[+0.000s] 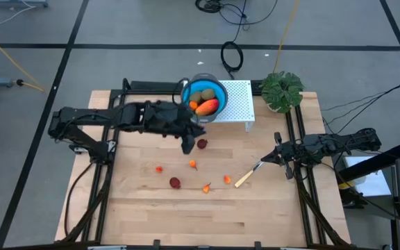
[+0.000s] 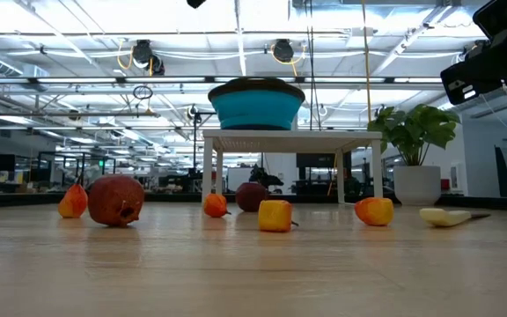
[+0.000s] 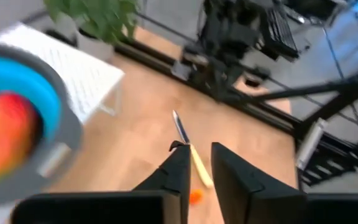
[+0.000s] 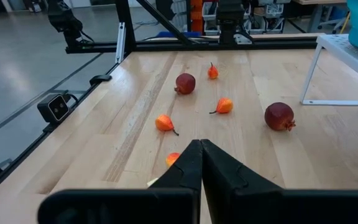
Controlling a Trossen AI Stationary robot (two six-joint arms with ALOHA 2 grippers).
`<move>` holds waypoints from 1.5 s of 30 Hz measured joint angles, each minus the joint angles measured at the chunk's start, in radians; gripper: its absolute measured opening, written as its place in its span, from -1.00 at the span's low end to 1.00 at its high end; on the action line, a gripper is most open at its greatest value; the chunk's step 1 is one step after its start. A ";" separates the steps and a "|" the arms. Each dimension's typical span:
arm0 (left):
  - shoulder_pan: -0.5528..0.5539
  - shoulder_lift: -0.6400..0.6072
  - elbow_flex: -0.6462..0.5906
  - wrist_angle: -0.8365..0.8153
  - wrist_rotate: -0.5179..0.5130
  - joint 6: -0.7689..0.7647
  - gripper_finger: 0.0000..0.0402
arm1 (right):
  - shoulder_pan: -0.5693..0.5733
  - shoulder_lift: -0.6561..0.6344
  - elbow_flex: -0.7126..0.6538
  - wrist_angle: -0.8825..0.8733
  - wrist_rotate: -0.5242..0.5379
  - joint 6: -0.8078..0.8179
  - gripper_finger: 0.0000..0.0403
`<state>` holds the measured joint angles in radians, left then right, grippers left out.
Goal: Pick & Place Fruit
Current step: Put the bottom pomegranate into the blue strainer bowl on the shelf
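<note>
A blue bowl (image 1: 203, 97) stands on a white rack (image 1: 236, 104) at the table's far side. In it lie the long red-orange-yellow piece (image 1: 207, 106) and two brownish-green ovals (image 1: 200, 95). One dark red ball (image 1: 202, 144) lies just in front of the rack, another (image 1: 175, 182) nearer the front. Several tiny orange bits (image 1: 194, 164) lie scattered between them. My left gripper (image 1: 188, 144) hangs above the table beside the first ball, open by a narrow gap and empty (image 3: 201, 174). My right gripper (image 1: 281, 158) is shut and empty (image 4: 201, 163) at the right edge.
A yellow-handled knife (image 1: 247, 177) lies right of the orange bits, near my right gripper. A green potted plant (image 1: 282, 89) stands at the far right corner beside the rack. Bare wood lies along the table's near edge.
</note>
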<state>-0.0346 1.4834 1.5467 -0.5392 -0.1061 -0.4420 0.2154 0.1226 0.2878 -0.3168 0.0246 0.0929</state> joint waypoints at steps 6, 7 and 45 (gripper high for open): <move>-0.097 0.000 0.000 -0.071 -0.047 -0.147 -0.96 | 0.000 0.000 0.000 0.000 0.000 0.000 -1.00; -0.112 0.000 0.000 -0.084 -0.057 -0.169 -0.98 | 0.000 0.000 0.000 0.000 0.000 0.000 -1.00; -0.307 0.161 0.000 -0.487 -0.128 -1.063 -0.99 | 0.000 0.000 0.000 -0.002 0.000 0.000 -1.00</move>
<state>-0.3419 1.6443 1.5463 -1.0258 -0.2345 -1.5050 0.2155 0.1230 0.2878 -0.3187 0.0246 0.0929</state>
